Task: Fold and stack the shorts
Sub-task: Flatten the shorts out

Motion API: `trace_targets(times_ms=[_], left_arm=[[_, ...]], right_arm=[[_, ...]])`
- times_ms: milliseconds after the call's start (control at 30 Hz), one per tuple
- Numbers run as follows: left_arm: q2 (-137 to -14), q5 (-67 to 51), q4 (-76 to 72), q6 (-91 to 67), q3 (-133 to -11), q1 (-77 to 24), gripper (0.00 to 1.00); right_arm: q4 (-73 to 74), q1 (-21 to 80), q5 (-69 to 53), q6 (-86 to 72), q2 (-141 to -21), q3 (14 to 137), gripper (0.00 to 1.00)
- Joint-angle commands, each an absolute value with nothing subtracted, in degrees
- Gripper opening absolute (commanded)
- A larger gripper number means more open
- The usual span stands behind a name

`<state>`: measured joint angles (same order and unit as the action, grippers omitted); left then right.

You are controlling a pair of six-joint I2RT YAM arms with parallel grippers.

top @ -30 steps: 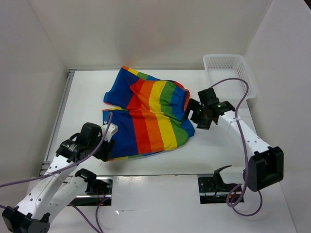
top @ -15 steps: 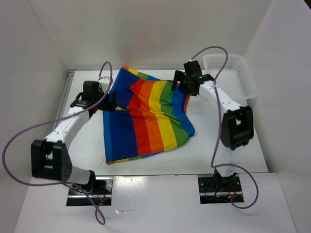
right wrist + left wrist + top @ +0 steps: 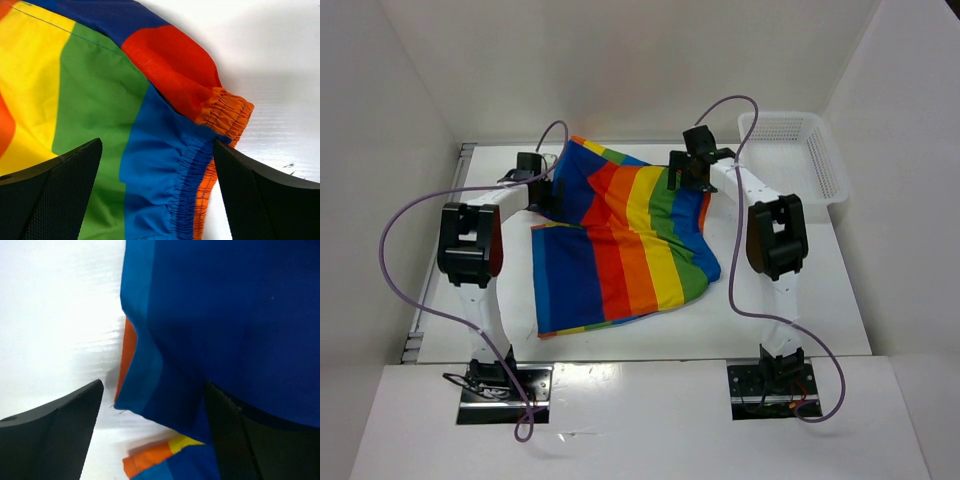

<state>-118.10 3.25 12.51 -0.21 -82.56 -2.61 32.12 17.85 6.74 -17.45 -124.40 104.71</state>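
Top view first: the shorts are lying spread out in the middle of the table, rainbow stripes up, not folded at all yet, with the basket well off at the far right corner. Both arms are stretched right out to the back of the cloth, elbows high. The left gripper is at the far left blue edge and the right gripper is at the far right edge by the green stripe. My read is that this is the very start of the first fold, lining up a grab on each far side. Left wrist view: the left gripper is spread wide with a dark blue flap of the shorts sitting in the gap, nothing pinched. Right wrist view: same deal, the right gripper is wide apart, straddling the shorts just beside the gathered orange waistband. Can't tell if either one is actually touching the cloth yet. Next it probably needs to drop down, pinch both sides together, then lift and carry that far edge toward the near hem evenly so it doesn't bunch.
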Motion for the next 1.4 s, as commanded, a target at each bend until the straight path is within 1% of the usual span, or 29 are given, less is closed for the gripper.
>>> trace_targets(times_ms=[0, 33, 67, 100, 167, 200, 267, 300, 333, 433, 467, 533, 567, 600, 667, 700, 767, 800, 833, 867, 900, 933, 967, 1033, 1100, 1200, 1233, 1333, 1367], left_arm=[[-117.86, 5.27, 11.43, 0.00, -84.72, -1.68, 0.88], [-118.56, 5.27, 11.43, 0.00, -84.73, -1.67, 0.88], [-119.35, 5.27, 11.43, 0.00, -84.73, -1.67, 0.85], [-119.88, 6.14, 10.03, 0.00, -83.77, -1.67, 0.74], [-119.88, 7.20, 8.27, 0.00, -81.92, -1.67, 0.60], [-120.40, 7.21, 8.26, 0.00, -81.31, -1.67, 0.46], [-120.41, 6.51, 8.26, 0.00, -79.90, -1.67, 0.29], [-119.89, 6.50, 8.26, 0.00, -78.15, -1.67, 0.23], [-119.88, 6.50, 8.26, 0.00, -76.92, -1.67, 0.13], [-117.25, 7.90, 7.47, 0.00, -72.61, -1.67, 0.00], [-116.55, 7.91, 5.99, 0.00, -69.90, -1.67, 0.00], [-113.39, 7.57, 8.68, 0.00, -69.35, -1.67, 0.00], [-111.20, 6.60, 12.70, 0.00, -69.95, -1.67, 0.00], [-109.96, 4.59, 14.22, 0.00, -69.96, -1.67, 0.00], [-106.20, 2.73, 16.95, 0.00, -69.96, -1.67, 0.07], [-105.39, 2.20, 17.57, 0.00, -70.83, -1.67, 0.10], [-104.77, 1.68, 18.45, 0.00, -73.29, -1.67, 0.47], [-104.77, 1.67, 18.46, 0.00, -75.04, -1.67, 0.56], [-105.29, 1.67, 17.24, 0.00, -76.97, -1.15, 0.64], [-107.38, 1.67, 16.70, 0.00, -82.39, -1.14, 0.72], [-109.06, 0.71, 16.70, 0.00, -85.92, -1.14, 0.74], [-113.25, -0.25, 17.48, 0.00, -89.87, -1.14, 0.77], [-115.81, -1.39, 18.53, 0.00, -98.44, -0.62, 0.78], [-123.00, -4.81, 21.09, 0.00, -106.40, -0.62, 0.78], [-126.55, -6.67, 21.09, 0.00, -113.16, -0.62, 0.79], [-132.26, -7.38, 18.81, 0.00, -117.50, -1.14, 0.83], [-135.06, -6.86, 18.81, 0.00, -120.47, -1.14, 0.83], [-139.56, -2.82, 15.83, 0.00, -125.83, -2.45, 0.85], [-140.70, -3.33, 15.82, 0.00, -127.60, -2.46, 0.85]], right_arm=[[30.15, 17.05, 9.13, -16.26, -125.42, 108.19, 0.95], [30.15, 17.05, 9.14, -16.26, -125.42, 108.19, 0.95], [29.54, 17.05, 9.14, -16.26, -125.42, 108.72, 0.95], [29.53, 16.53, 9.66, -16.26, -125.94, 108.72, 0.95], [30.14, 16.52, 10.37, -15.74, -127.35, 110.12, 0.95], [30.15, 16.52, 11.07, -15.73, -127.35, 110.65, 0.95], [30.76, 16.52, 11.78, -15.04, -128.67, 111.36, 0.95], [30.76, 16.52, 11.78, -15.03, -129.54, 112.14, 0.95], [30.76, 16.52, 11.78, -15.03, -130.07, 112.84, 0.95], [30.76, 16.00, 11.78, -15.03, -132.09, 112.85, 0.95], [30.76, 16.00, 11.78, -15.03, -132.80, 113.55, 0.95], [30.76, 15.47, 11.26, -14.51, -135.33, 115.30, 0.91], [30.76, 15.47, 10.21, -14.50, -136.13, 116.01, 0.82], [31.37, 15.47, 9.41, -14.50, -136.84, 116.62, 0.74], [31.38, 15.47, 8.27, -14.50, -137.55, 117.15, 0.57], [31.38, 15.47, 7.48, -14.50, -137.55, 117.16, 0.40], [31.38, 15.47, 6.69, -13.98, -137.03, 116.46, 0.30], [31.38, 15.47, 5.72, -13.97, -136.50, 115.15, 0.24], [30.59, 15.47, 5.19, -13.28, -134.93, 114.09, 0.20], [30.06, 15.47, 5.19, -12.75, -134.04, 113.04, 0.15], [29.36, 15.47, 4.40, -12.74, -133.25, 111.11, 0.05], [29.36, 15.47, 3.61, -11.87, -131.50, 110.05, 0.00], [28.49, 15.47, 2.91, -10.82, -130.53, 107.78, 0.00], [27.17, 16.00, 1.94, -9.67, -128.51, 105.31, 0.00], [26.29, 16.52, 1.15, -7.74, -124.91, 101.09, 0.00], [23.65, 17.92, 0.62, -4.14, -119.46, 94.32, 0.00], [22.34, 18.71, 0.62, -3.43, -118.23, 91.52, 0.00], [21.19, 19.25, 0.01, -1.68, -115.93, 89.13, 0.00], [21.18, 19.86, 0.00, -1.67, -115.32, 88.51, 0.00]])
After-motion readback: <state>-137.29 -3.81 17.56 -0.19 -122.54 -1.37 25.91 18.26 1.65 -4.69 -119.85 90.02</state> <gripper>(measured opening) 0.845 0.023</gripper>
